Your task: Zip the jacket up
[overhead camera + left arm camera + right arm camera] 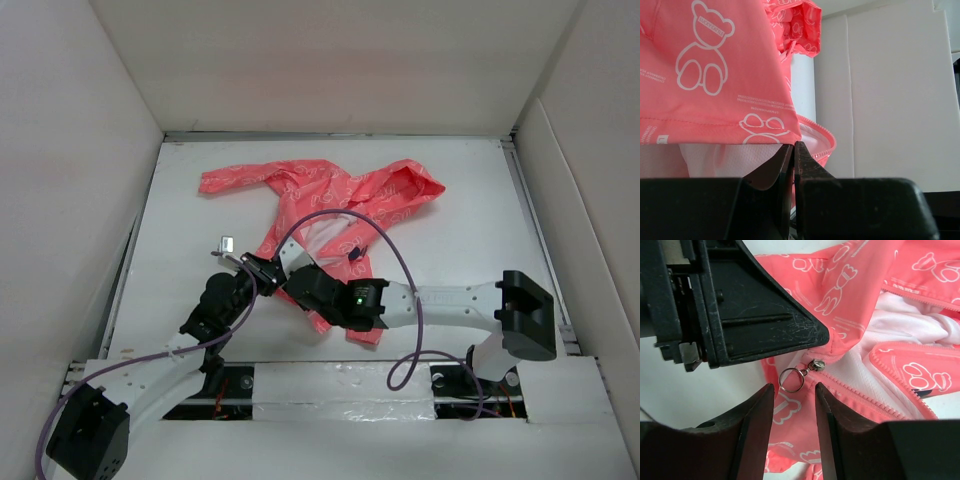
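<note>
Nearest the bases, the left claw is pressed together on the bottom edge of the jacket, probably to anchor it so the zip has something to pull against. Just beside it the right claw is spread, one finger either side of the ring pull, not yet gripping. Beyond, the jacket lies open on the counter, its hood farthest away

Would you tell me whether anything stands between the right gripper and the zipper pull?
Nothing visible does. The pull lies bare on the jacket just ahead of the open right gripper. The left gripper, clamped on the jacket, sits beside it, not across the path.
</note>
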Robot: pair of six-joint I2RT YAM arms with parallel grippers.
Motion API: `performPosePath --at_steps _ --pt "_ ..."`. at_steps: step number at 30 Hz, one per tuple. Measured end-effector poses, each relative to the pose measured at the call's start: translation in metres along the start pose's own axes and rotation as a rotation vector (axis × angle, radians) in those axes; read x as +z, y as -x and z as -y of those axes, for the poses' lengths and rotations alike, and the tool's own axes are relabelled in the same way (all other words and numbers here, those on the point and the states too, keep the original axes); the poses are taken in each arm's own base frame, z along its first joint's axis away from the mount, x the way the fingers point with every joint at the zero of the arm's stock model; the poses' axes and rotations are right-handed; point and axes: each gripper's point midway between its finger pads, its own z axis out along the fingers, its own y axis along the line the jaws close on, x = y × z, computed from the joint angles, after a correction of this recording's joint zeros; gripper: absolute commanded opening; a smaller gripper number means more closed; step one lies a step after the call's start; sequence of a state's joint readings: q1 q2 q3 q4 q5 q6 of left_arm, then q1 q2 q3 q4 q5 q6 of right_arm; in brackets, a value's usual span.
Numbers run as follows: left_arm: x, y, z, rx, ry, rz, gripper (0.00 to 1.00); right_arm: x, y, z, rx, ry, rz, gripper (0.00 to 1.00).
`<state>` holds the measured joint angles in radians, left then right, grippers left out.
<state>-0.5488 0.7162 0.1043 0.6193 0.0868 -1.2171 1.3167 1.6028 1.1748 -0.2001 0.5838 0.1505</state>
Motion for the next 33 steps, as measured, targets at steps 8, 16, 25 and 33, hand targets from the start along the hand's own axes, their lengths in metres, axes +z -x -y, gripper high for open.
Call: performPosePath --at_steps 8,16,25,33 --pt "0.000 -0.001 -0.002 0.000 0.007 -0.007 0.00 0.004 -0.009 0.003 -0.037 -0.034 -0.040 0.49" --pt "0.000 -0.002 -0.002 0.000 0.006 -0.009 0.00 0.006 -0.005 -0.003 -0.054 -0.050 -0.034 0.44" --pt "0.000 -0.002 -0.002 -0.001 0.006 -0.009 0.00 0.012 -0.008 -0.003 -0.072 -0.102 -0.039 0.26" --pt "0.000 -0.002 -0.001 -0.001 0.004 -0.008 0.00 0.007 -0.001 -0.001 -0.047 -0.102 -0.021 0.09"
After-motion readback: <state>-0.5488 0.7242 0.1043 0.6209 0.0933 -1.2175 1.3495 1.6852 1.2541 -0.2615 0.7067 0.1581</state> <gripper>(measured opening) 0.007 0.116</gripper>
